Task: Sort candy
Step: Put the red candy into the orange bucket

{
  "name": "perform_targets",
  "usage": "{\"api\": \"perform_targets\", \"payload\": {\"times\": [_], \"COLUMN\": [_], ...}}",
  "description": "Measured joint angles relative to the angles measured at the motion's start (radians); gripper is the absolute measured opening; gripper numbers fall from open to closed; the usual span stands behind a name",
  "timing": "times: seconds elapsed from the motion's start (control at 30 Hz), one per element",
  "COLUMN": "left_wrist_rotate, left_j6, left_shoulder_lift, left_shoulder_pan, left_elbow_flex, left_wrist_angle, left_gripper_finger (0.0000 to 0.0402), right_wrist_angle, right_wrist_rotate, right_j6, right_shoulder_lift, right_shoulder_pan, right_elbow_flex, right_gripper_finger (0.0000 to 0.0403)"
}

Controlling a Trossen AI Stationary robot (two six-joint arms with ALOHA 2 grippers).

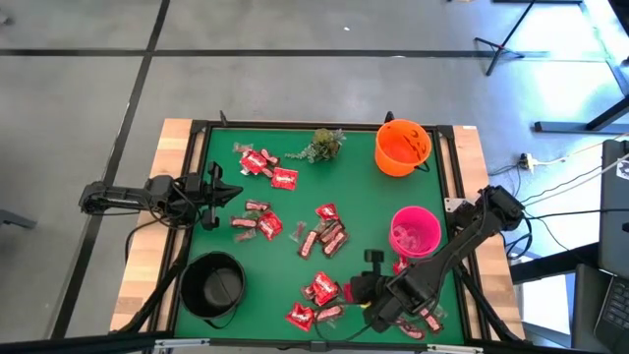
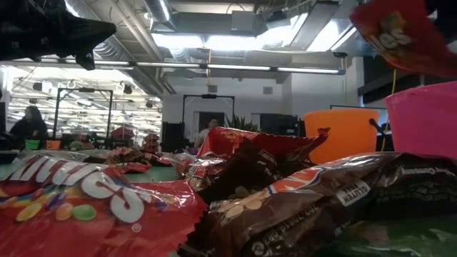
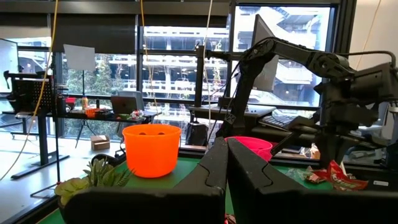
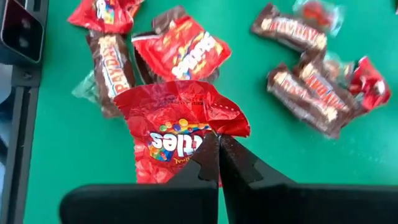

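Candy lies scattered on the green mat: red packets at the far left, and brown bars and red packets in the middle. My right gripper hangs over the near candy cluster, shut on a red packet. That packet also shows in the left wrist view and high in the low view. My left gripper waits shut at the table's left, above the mat, touching nothing. My right gripper pinches the red packet's crimped edge between its two fingertips. It comes from above, slanting down. The packet is lifted clear of the mat and hangs below the fingers, crumpled, above other candy.
An orange bowl stands at the far right, a pink bowl at the right and a black bowl at the near left. A green plant sprig lies at the far middle. Wooden borders flank the mat.
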Motion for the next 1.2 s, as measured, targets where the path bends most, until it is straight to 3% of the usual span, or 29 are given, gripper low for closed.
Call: {"api": "perform_targets", "payload": {"times": [0.4,0.67,1.03,1.2], "left_wrist_rotate": [0.000,0.000,0.000,0.000], "left_j6": [0.000,0.000,0.000,0.000], "left_shoulder_lift": [0.000,0.000,0.000,0.000], "left_shoulder_pan": [0.000,0.000,0.000,0.000], "left_elbow_flex": [0.000,0.000,0.000,0.000], "left_wrist_angle": [0.000,0.000,0.000,0.000], "left_gripper_finger": [0.0000,0.0000,0.0000,0.0000], "right_wrist_angle": [0.159,0.175,0.326,0.460], "right_wrist_rotate": [0.194,0.218,0.261,0.327], "right_j6": [-0.126,-0.175,-0.185,-0.267], "right_shoulder_lift": [0.000,-0.024,-0.140,-0.228], "right_shoulder_pan": [-0.001,-0.035,-0.048,-0.053], "right_elbow_flex": [0.000,-0.007,-0.152,-0.231], "right_gripper_finger": [0.0000,0.0000,0.0000,0.0000]}}
